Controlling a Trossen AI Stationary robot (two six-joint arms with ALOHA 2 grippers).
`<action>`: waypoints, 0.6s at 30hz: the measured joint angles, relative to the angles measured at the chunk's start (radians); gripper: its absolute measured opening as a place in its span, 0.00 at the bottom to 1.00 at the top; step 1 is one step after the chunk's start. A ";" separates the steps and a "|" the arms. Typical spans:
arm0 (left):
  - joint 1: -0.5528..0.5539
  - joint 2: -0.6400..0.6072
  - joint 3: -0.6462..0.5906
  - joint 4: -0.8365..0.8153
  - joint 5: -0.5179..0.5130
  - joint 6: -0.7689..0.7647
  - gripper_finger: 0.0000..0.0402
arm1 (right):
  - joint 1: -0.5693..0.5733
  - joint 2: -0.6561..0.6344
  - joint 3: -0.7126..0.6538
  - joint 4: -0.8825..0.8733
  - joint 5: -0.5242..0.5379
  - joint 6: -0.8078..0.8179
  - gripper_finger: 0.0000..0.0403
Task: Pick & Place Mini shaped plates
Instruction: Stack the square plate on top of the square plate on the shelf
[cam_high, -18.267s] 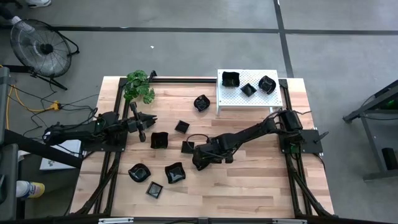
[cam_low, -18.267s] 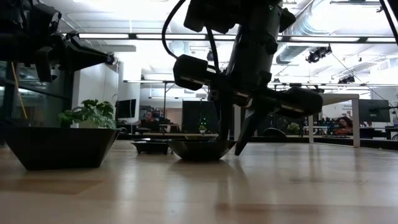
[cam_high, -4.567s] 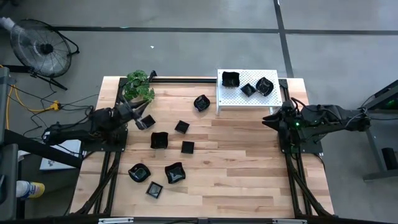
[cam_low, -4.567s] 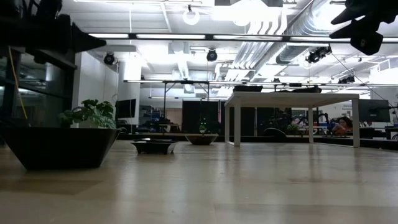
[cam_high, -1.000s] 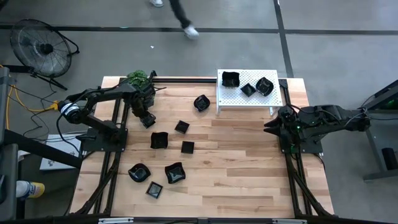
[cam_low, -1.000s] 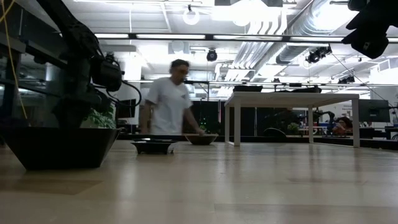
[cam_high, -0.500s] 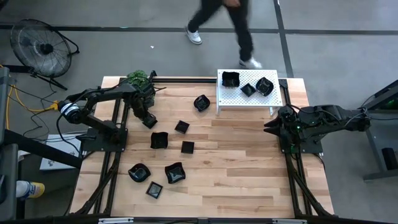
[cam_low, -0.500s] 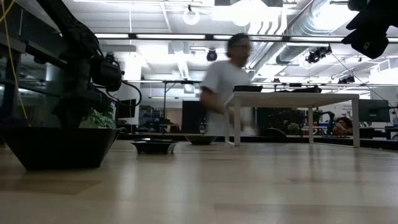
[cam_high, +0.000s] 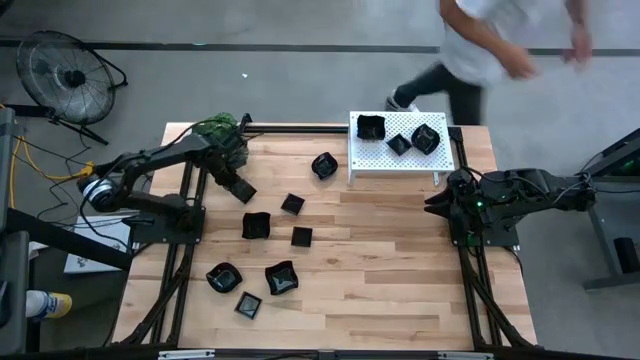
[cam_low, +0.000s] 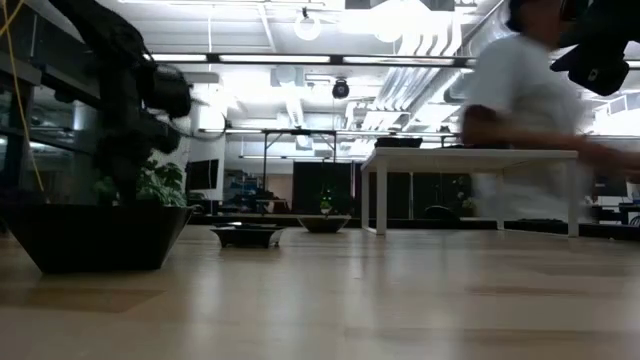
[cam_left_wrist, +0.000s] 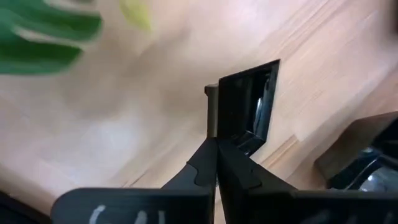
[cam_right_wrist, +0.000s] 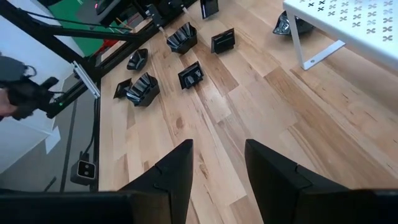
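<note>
High view: overhead, straight down, covers whole wooden table (cam_high: 400, 290) and floor around. Low view: tabletop height, level across the boards into the room behind, one black dish (cam_low: 95, 235) very close. Left wrist view: tight on the boards. Right wrist view: higher, angled down over the table. High, low and right wrist views share the white rack (cam_high: 400, 160).
</note>
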 joint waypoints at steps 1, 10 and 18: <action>-0.007 -0.024 0.007 -0.003 -0.003 -0.005 0.00 | 0.000 0.000 0.000 0.000 0.000 0.000 0.35; -0.139 -0.188 0.138 0.018 -0.079 -0.023 0.00 | 0.000 0.000 0.000 0.010 0.008 0.001 0.35; -0.328 -0.207 0.282 0.188 -0.271 -0.022 0.00 | 0.000 0.059 0.000 0.185 0.139 -0.067 0.35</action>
